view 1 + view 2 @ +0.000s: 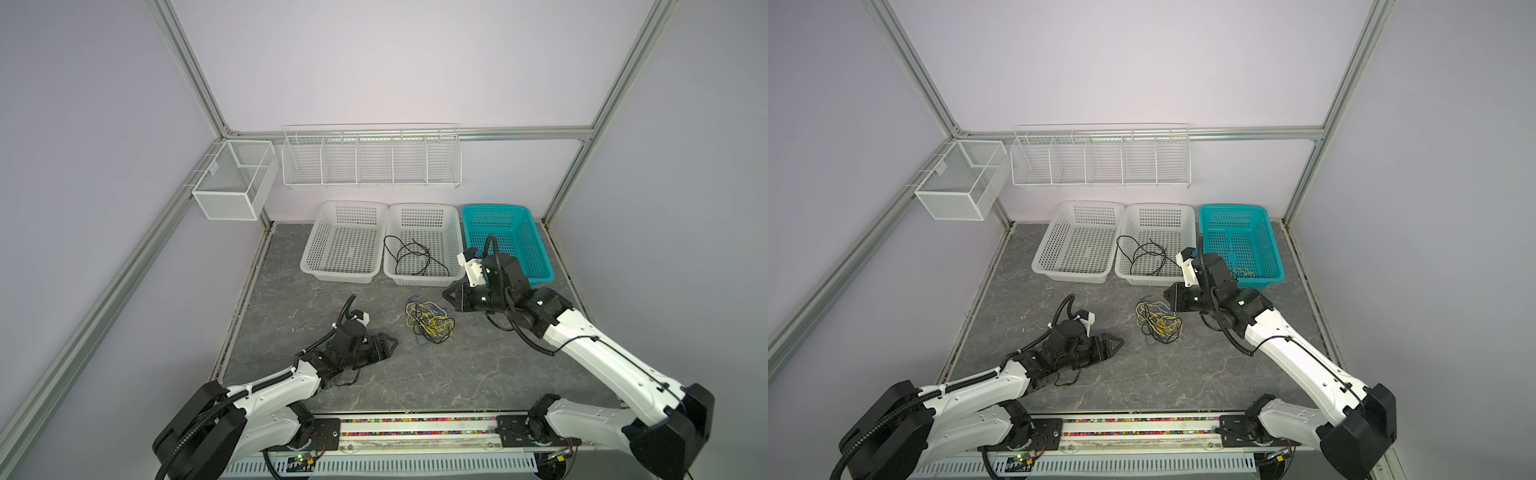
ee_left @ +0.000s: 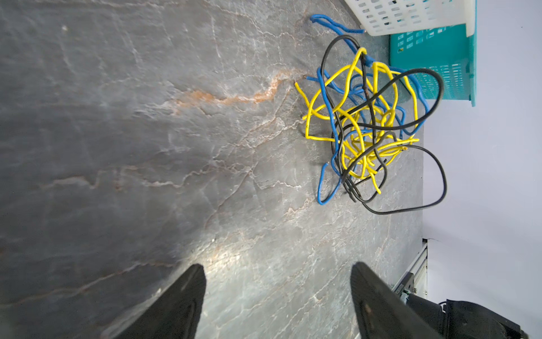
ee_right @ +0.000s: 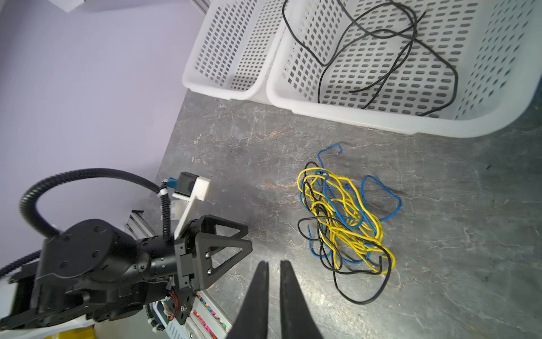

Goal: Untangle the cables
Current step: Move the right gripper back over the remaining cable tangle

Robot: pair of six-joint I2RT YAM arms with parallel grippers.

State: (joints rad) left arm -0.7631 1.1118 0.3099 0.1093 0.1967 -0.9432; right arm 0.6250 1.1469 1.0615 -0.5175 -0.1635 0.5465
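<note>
A tangle of thin yellow, blue and black cables (image 1: 428, 322) (image 1: 1158, 322) (image 2: 366, 123) (image 3: 343, 223) lies on the grey tabletop between my two grippers. One black cable (image 1: 415, 259) (image 3: 381, 52) lies loose in the middle white basket (image 1: 424, 280). A bit of yellow cable (image 1: 1246, 273) shows in the teal basket (image 1: 1273, 249). My left gripper (image 1: 392, 343) (image 2: 277, 267) (image 3: 247, 237) is open and empty, low over the table left of the tangle. To the right of the tangle and a little behind it, my right gripper (image 1: 445, 294) (image 3: 274, 262) has its jaws a narrow gap apart, holding nothing.
An empty white basket (image 1: 345, 274) stands left of the middle one at the back. A wire rack (image 1: 370, 160) hangs on the back wall and a mesh box (image 1: 232, 187) on the left wall. Frame posts bound the table's sides.
</note>
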